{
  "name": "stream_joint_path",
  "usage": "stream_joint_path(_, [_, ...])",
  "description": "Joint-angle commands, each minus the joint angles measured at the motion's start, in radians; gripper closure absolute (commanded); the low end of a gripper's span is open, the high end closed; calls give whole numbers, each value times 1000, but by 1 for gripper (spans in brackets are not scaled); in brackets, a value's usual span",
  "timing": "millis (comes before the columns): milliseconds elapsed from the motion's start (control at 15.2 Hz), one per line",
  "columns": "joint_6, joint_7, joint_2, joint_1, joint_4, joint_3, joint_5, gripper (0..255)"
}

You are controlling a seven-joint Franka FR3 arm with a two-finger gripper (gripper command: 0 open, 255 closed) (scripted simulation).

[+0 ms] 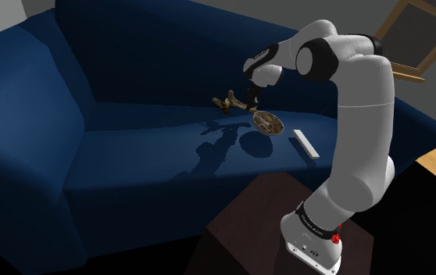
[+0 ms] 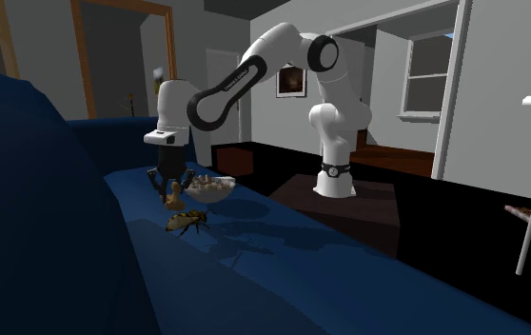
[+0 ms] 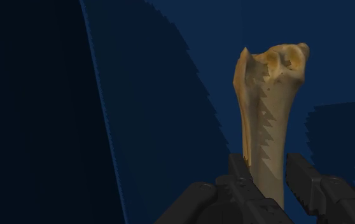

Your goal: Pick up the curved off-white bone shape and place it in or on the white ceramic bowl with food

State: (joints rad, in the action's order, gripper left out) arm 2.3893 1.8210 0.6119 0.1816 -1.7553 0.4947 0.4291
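Shoulder view: the all-black two-finger gripper (image 1: pixel 251 100) hangs over the seat of the dark blue upholstered sofa (image 1: pixel 130 156), with the pale tan, slightly curved bone (image 1: pixel 243 105) at its tips. The shallow white bowl filled with brown food (image 1: pixel 268 123) sits on the seat at 4 o'clock from the gripper, just beside it. A flat white bar-shaped object (image 1: pixel 305 145) lies farther out at 4 o'clock, past the bowl, and a small yellow-brown insect-like figure (image 1: pixel 224 102) lies at 9 o'clock. Second exterior view: the gripper (image 2: pixel 167 177) points downward and the bone (image 2: pixel 173 197) projects from it at 6 o'clock. The bowl (image 2: pixel 208 190) stands near at 3 o'clock and the insect-like figure (image 2: pixel 187 222) at 5 o'clock. The bone is clear of the cushion. Wrist view: the fingers (image 3: pixel 240 175) are clenched on the narrow shaft of the bone (image 3: pixel 266 108), whose knobbed end extends well beyond the fingertips. Handling assessment: the bone is judged rigid, light and hard-surfaced. It will not deform under pressure, but it may pivot or slip in a narrow grip. The shaft is the correct holding point, since the flared knob looks too wide and irregular. Most of the length overhangs the fingers, so expect some swing in transfer, and release low over the bowl.
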Motion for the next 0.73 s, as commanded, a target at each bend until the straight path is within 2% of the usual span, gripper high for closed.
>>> stream_joint_path(0, [0,0,0,0,0,0,0,255])
stream_joint_path(660, [-72,-28,-64,-22,13,33,-43,255])
